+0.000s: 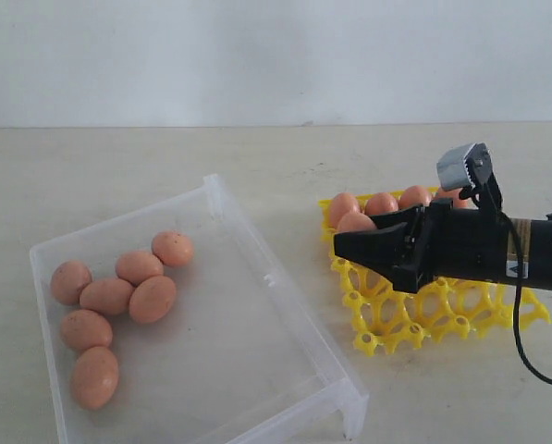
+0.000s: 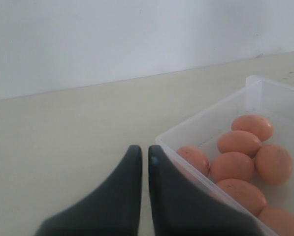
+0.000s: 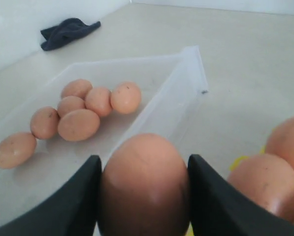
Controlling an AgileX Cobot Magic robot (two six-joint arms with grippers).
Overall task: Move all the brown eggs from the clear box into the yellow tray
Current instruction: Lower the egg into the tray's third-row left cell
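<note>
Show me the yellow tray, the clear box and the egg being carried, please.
yellow tray [image 1: 366, 343]: exterior view, front corner of its lattice.
clear box [image 1: 229, 351]: exterior view, bare part of its floor.
held egg [image 3: 144, 182]: right wrist view, middle of its shell.

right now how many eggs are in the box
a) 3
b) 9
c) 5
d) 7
d, seven eggs lie in the box, and the exterior and right wrist views give the same count
</note>
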